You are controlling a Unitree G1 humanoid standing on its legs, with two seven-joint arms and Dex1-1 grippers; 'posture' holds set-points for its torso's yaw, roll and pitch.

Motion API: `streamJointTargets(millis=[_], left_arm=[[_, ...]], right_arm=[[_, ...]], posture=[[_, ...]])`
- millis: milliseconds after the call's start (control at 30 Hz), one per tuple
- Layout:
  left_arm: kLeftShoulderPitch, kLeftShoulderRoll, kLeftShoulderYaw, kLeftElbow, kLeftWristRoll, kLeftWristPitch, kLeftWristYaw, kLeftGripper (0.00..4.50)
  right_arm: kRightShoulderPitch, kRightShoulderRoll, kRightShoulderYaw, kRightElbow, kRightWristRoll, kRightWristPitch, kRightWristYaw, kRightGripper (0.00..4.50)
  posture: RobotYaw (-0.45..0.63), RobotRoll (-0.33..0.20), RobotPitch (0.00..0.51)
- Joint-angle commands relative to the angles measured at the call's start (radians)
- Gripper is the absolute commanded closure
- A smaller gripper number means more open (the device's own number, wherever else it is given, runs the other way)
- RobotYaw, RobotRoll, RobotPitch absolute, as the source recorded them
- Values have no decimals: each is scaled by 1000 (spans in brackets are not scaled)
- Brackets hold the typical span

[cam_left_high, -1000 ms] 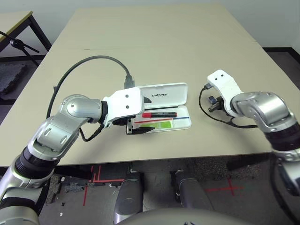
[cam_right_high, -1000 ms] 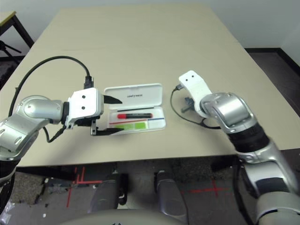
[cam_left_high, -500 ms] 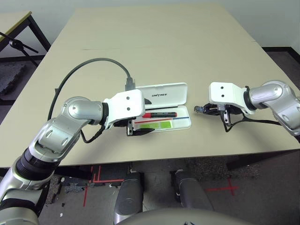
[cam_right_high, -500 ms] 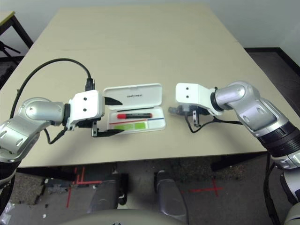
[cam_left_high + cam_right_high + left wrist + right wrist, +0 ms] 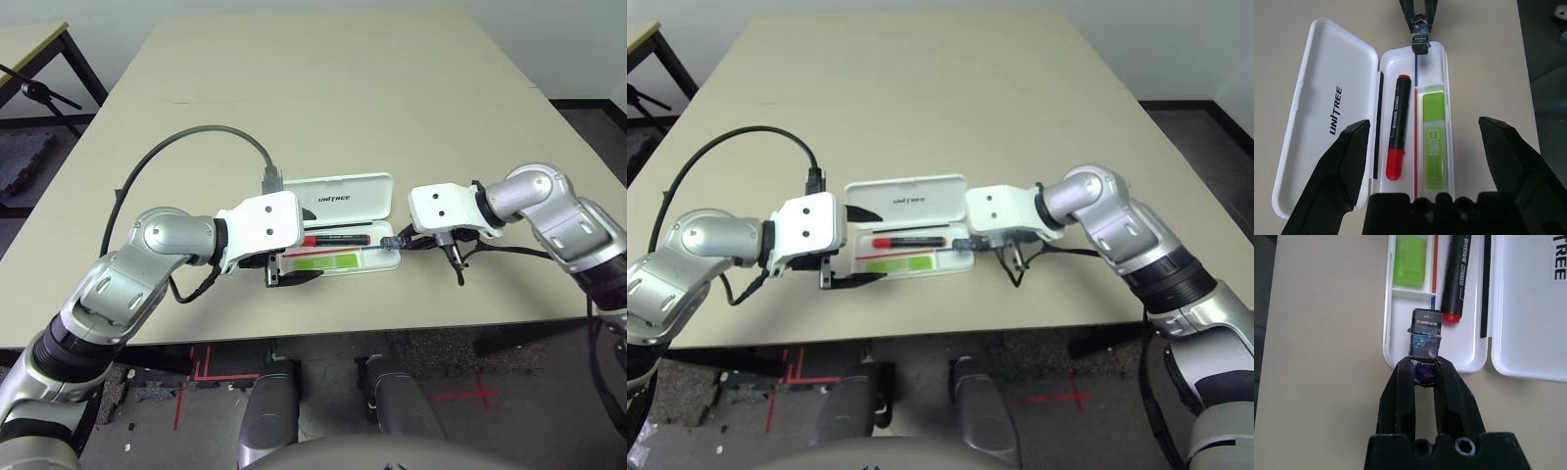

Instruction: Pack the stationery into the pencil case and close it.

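The white pencil case [image 5: 358, 186] lies open near the table's front edge, its lettered lid [image 5: 1317, 83] flat behind the tray. A black marker [image 5: 1398, 125] with red ends and a lime-green highlighter [image 5: 1435, 142] lie side by side in the tray. My right gripper [image 5: 1423, 364] is shut on a tiny dark-grey block [image 5: 1425, 335], which hangs just over the tray's right end [image 5: 390, 241]. At the case's left end my left gripper [image 5: 1423, 122] is open, its fingers spread wider than the tray, holding nothing.
The beige table [image 5: 323, 88] stretches bare behind the case. A grey cable [image 5: 196, 132] loops from my left wrist over the table's left part. A black cable [image 5: 460, 259] hangs under my right wrist. The front edge lies just below the case.
My right arm has swung left from the table's right side, carrying the block to the tray's right end. My left gripper has stayed at the case's left end.
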Motion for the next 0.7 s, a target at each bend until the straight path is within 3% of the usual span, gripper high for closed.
streamJointTargets(millis=[33, 467, 500, 700], left_arm=[[5, 4, -12, -6, 10, 8, 6, 0], [9, 5, -8, -17, 11, 19, 14, 0], [8, 5, -8, -16, 12, 19, 15, 0], [7, 9, -8, -11, 12, 17, 16, 0]], right_arm=[[-10, 25, 26, 3, -37, 11, 11, 4228], [-18, 93, 21, 24, -84, -37, 6, 4228], [-21, 96, 18, 28, -84, -41, 4, 3506], [-33, 92, -25, 40, -46, -63, 15, 1340]], posture=[[113, 0, 125], [124, 0, 124], [126, 0, 123], [123, 0, 122]])
